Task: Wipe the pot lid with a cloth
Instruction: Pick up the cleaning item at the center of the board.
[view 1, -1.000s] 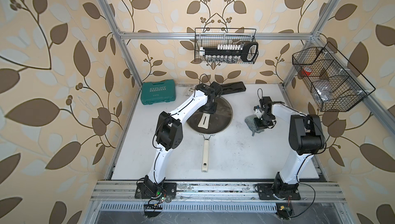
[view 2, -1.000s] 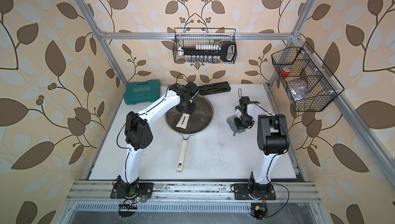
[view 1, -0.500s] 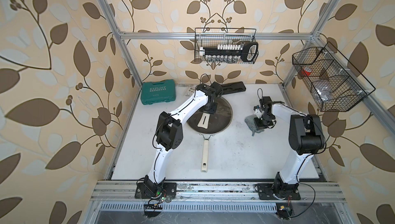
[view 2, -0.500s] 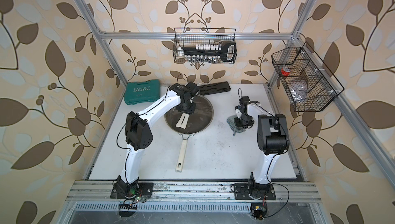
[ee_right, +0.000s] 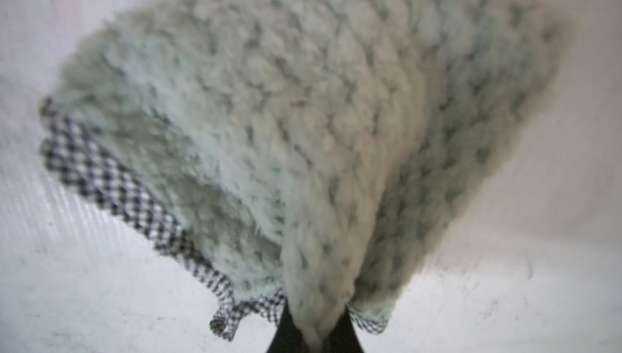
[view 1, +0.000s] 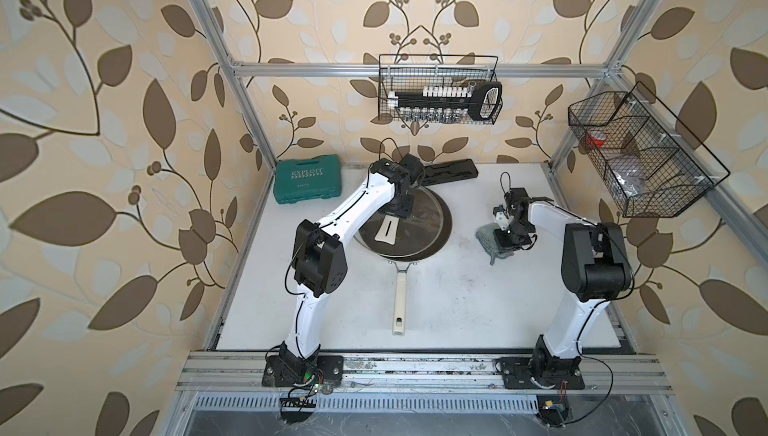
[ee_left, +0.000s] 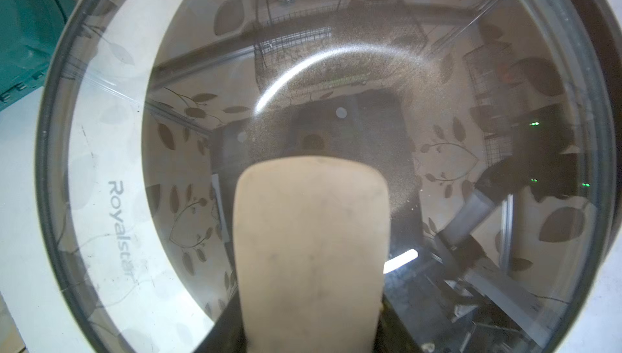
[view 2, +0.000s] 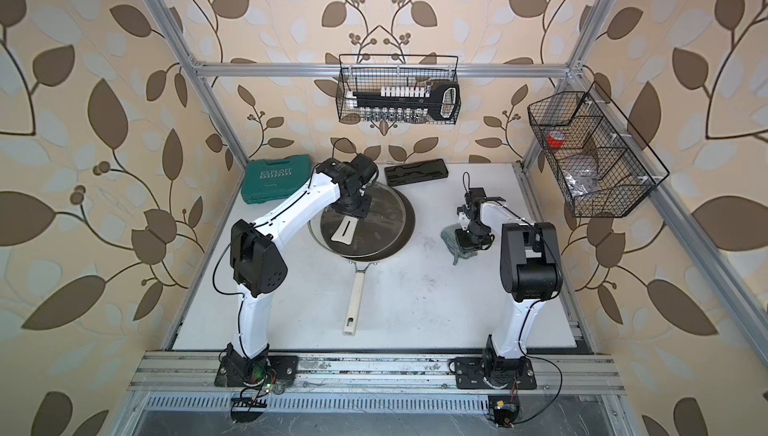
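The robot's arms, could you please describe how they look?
The left arm and right arm have white links, bulky black joint housings, thin black cables and black bases. The left claw and right claw are black.

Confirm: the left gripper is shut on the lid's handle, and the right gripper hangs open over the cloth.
No: the right gripper is shut on the cloth, as the right wrist view shows. The left gripper does grip the lid by its handle.
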Motion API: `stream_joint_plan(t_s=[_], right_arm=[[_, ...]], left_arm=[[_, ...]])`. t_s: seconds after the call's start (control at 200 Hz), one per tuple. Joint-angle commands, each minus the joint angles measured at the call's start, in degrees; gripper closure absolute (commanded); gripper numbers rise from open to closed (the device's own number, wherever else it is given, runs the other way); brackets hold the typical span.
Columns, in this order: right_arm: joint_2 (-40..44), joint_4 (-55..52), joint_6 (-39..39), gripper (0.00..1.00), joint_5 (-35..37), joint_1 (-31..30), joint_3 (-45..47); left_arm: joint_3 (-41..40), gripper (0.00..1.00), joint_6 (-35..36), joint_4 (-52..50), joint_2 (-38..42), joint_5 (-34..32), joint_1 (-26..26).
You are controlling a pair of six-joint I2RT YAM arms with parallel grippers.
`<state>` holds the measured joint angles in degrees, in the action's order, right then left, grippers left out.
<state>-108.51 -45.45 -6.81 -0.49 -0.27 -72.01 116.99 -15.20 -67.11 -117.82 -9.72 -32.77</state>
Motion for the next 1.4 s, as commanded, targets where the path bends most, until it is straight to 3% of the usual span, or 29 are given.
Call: stream_joint_plan(t_s=[0.0,0.155,0.58,0.815,0.955,1.395], right_arm=[[0.9,0.1,-1.0,1.00,-1.2,-0.1,-1.1],[1.8,0.4,-1.5,1.00,-1.4,-0.2,-1.4],[6.0,2.2,-3.2,1.00,-1.9,-0.1,-1.7],[8.8,4.3,-3.8,1.00,-4.1,0.9,-1.6],[10.6,4.5,-5.4,1.00,-9.1,2.3,-2.6],[15.2,-1.2,-10.0,1.00,-25.2,6.3,-10.0]], left_arm=[[-1.1,1.00,0.9,6.2,10.3,-3.1,0.3],[-6.4,1.00,1.5,11.3,14.7,-1.7,0.6],[-31.3,1.00,4.7,38.0,32.3,14.3,3.7],[-36.8,1.00,6.6,44.0,38.5,19.2,5.3],[-39.9,1.00,3.9,48.5,41.4,25.2,8.0],[-47.8,1.00,1.5,60.6,48.2,31.0,10.8]])
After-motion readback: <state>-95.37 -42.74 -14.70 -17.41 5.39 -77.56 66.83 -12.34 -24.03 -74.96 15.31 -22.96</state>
